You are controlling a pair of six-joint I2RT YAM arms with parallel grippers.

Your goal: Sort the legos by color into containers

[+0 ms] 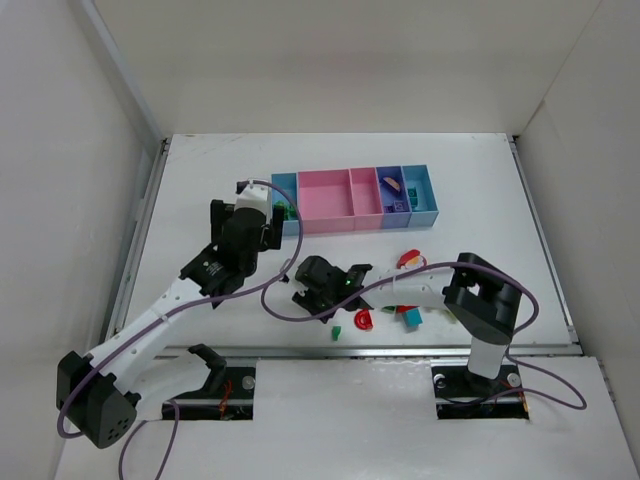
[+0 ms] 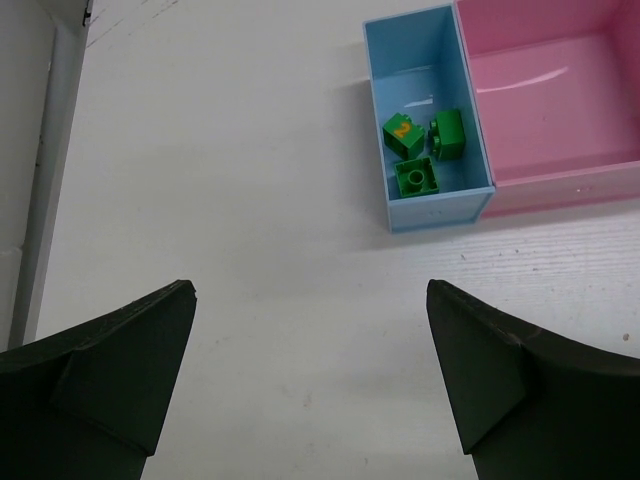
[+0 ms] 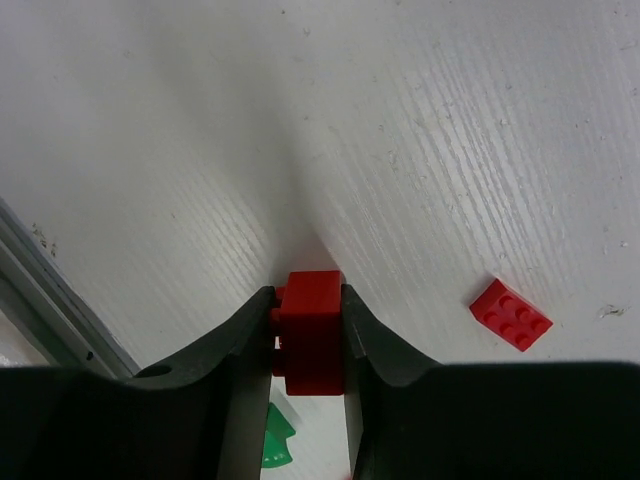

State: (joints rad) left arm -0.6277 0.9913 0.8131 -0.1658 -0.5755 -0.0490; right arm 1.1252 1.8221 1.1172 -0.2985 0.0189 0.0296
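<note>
A white table (image 1: 220, 170) stands between white walls (image 1: 350, 60).

A: What lies in the light blue bin (image 1: 285, 177), seen from above?
B: The left arm (image 1: 225, 262) covers part of it; some green bricks (image 1: 284, 210) peek out.
A: And the pink bin (image 2: 560, 185) right of it?
B: Cut by the edge in the left wrist view. Pieces (image 1: 393, 185) further right are too small to name.

The white grained table (image 1: 200, 190) carries a row of 5 joined shallow plastic bins (image 1: 325, 227), blue, pink and purple, at its far side. Near its front edge lie a flat red 6-stud brick (image 3: 510, 314), a small green piece (image 1: 337, 331) and a teal block (image 1: 411, 316).
</note>
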